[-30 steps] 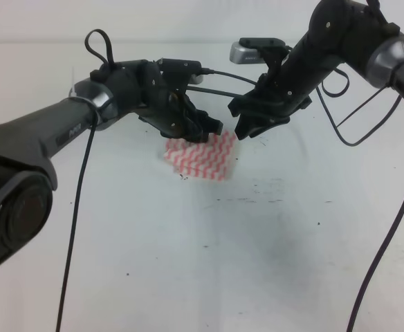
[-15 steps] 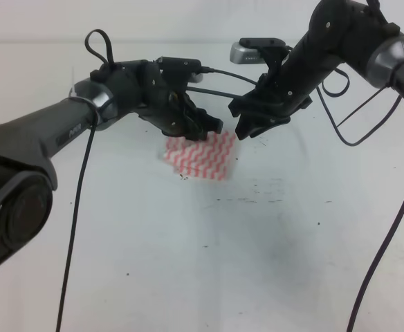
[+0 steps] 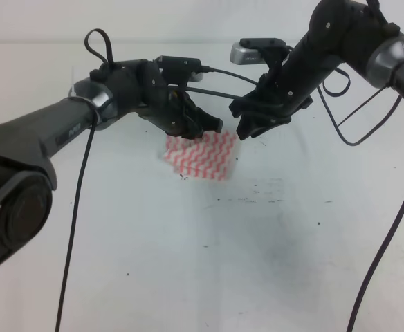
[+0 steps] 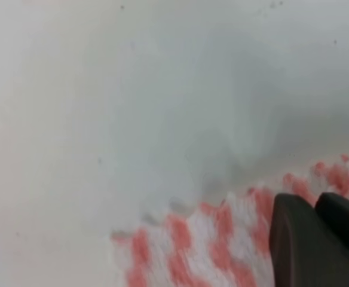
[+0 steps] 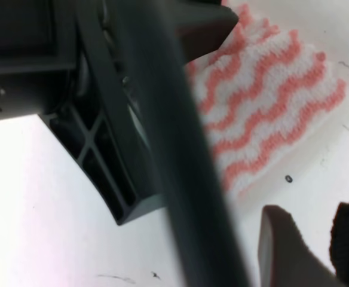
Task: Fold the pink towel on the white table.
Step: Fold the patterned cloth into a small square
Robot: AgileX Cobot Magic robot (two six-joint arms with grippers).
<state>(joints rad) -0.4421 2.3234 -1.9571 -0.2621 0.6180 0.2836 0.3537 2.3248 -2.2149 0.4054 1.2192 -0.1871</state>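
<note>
The pink towel [image 3: 202, 155] lies as a small folded rectangle with pink and white zigzag stripes on the white table [image 3: 209, 256], just behind the table's middle. My left gripper [image 3: 205, 126] hovers at the towel's far edge. In the left wrist view its two dark fingers [image 4: 297, 242] are pressed together over the towel [image 4: 222, 239], with no cloth showing between them. My right gripper [image 3: 249, 129] hangs just off the towel's far right corner. Its fingertips [image 5: 285, 245] sit close together with only a sliver of table between them, beside the towel [image 5: 270, 101].
The left arm's black links [image 5: 103, 101] cross close in front of the right wrist camera. Loose black cables [image 3: 354, 131] hang from both arms over the table. Small dark specks [image 3: 257, 200] dot the surface right of the towel.
The left gripper has crept slightly up and back along the towel's far edge. The right gripper and the towel have hardly moved.
</note>
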